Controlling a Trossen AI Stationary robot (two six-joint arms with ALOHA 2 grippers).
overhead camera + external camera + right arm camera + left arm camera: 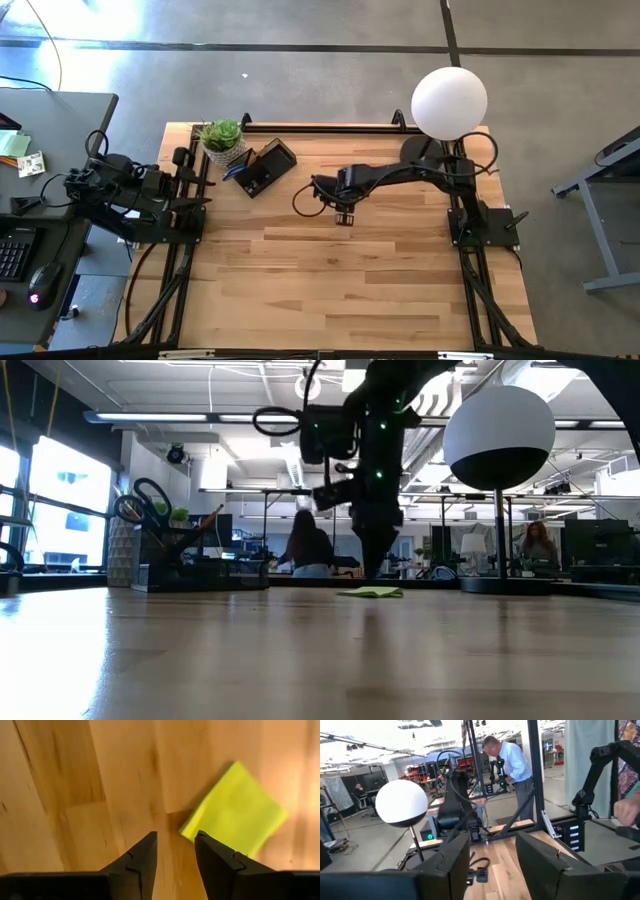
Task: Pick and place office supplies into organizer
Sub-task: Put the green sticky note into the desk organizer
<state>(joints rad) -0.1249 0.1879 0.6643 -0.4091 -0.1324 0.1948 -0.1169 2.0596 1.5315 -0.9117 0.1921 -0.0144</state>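
Right gripper [175,851] poised over the sticky pad [235,810], pick not yet made

Pad lies flat on the bench [330,290] near its middle, apart from the organizer [264,166] by the plant [222,136]; right fingers stand apart, empty, one tip at the pad's corner, the pad mostly off to one side; next move, I judge, needs centring over an edge before closing; left gripper [492,865] waits at the bench's left edge, fingers apart.
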